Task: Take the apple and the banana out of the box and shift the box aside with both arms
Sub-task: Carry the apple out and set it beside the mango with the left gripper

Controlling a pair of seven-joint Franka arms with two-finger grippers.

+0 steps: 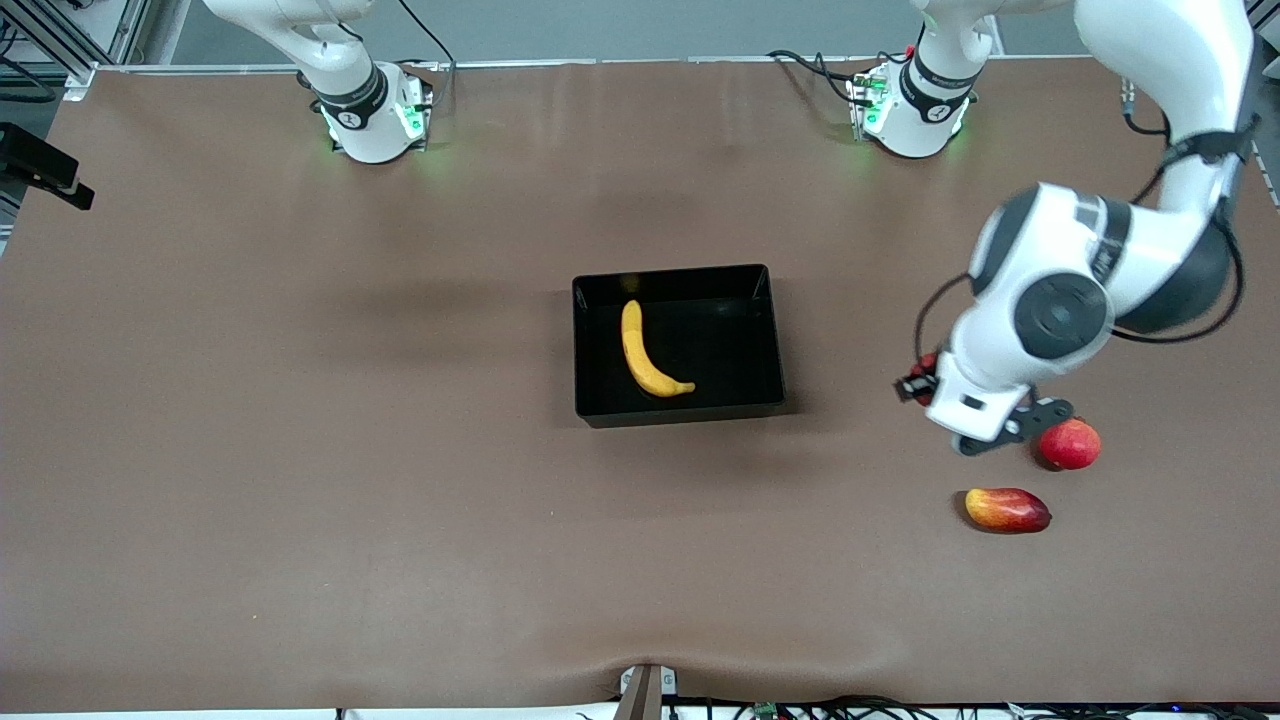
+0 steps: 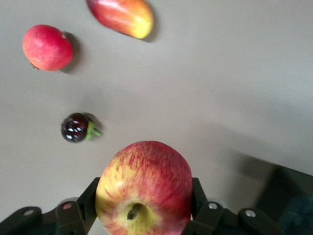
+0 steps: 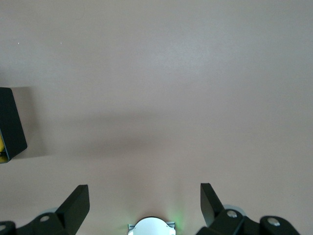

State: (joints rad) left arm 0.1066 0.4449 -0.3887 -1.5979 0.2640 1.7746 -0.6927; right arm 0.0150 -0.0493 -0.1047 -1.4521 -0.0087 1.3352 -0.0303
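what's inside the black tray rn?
Only the banana lies in the black tray. The apple isn't in: the left gripper holds it over the table.

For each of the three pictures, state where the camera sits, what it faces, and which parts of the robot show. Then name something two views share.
Front view: high across the table, facing both bases; shows the left arm and the banana in the black tray.
Left wrist view: on the left wrist, looking down past the left gripper clamping the apple.
Right wrist view: on the right wrist, looking down over the open right gripper at the table and part of the black tray.
Shared: the mango and the plain red fruit appear in front and left wrist views.
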